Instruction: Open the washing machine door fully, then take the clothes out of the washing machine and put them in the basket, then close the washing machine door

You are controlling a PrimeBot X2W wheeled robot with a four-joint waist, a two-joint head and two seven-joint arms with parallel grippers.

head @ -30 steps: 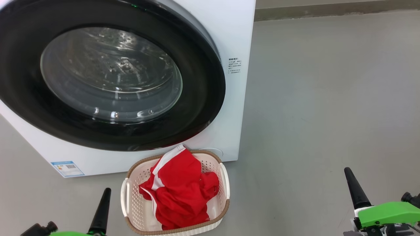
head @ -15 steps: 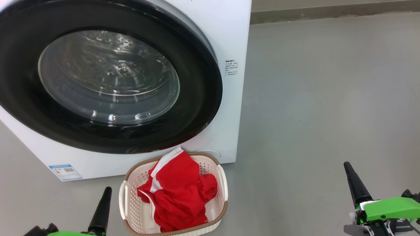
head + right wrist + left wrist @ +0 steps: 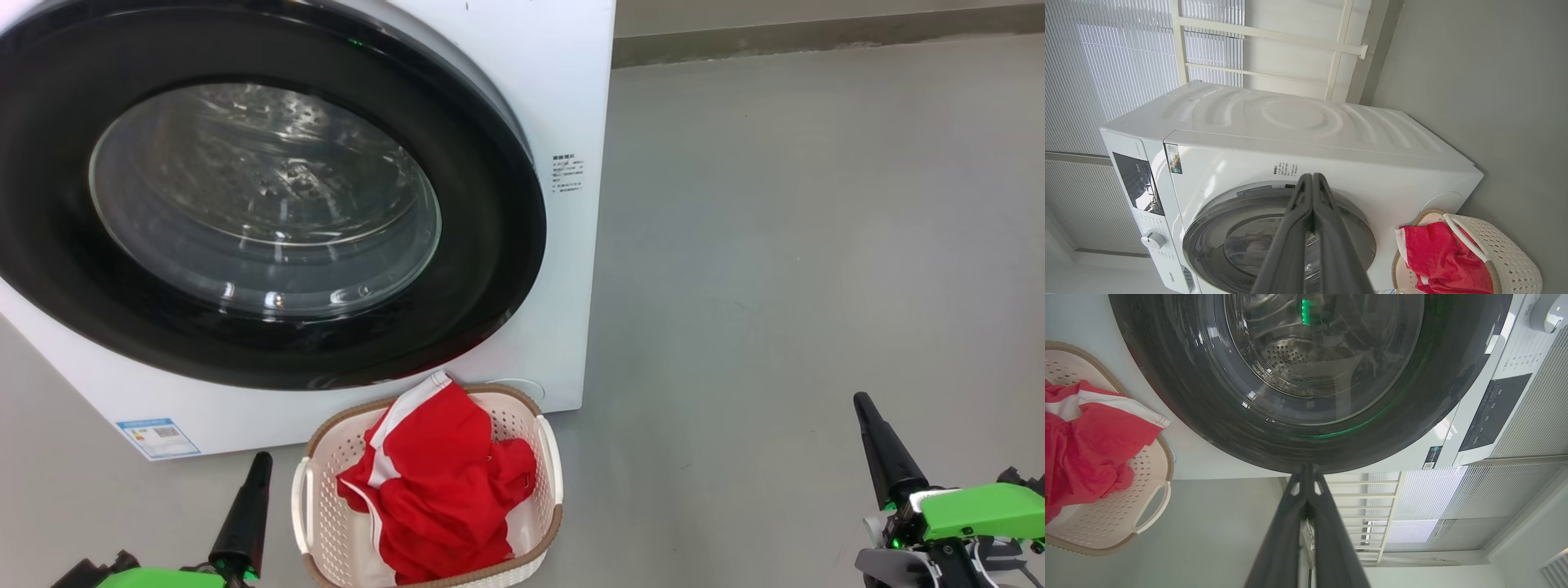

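The white washing machine stands at the upper left, and its black-rimmed glass door lies flat against the front. Through the glass I see bare perforated steel drum. Red clothes with white stripe trim are piled in the cream basket on the floor below the door. My left gripper is shut and empty at the lower left, just left of the basket. My right gripper is shut and empty at the lower right, well away from it. The washing machine, clothes and basket also appear in the right wrist view.
Grey floor spreads out to the right of the machine up to a wall base. A blue label sits low on the machine's front. White blinds and a window frame stand behind the machine.
The whole head picture has drifted left and down, so the camera has moved. Both grippers stay shut. The left gripper shows a little higher in the picture and so does the right.
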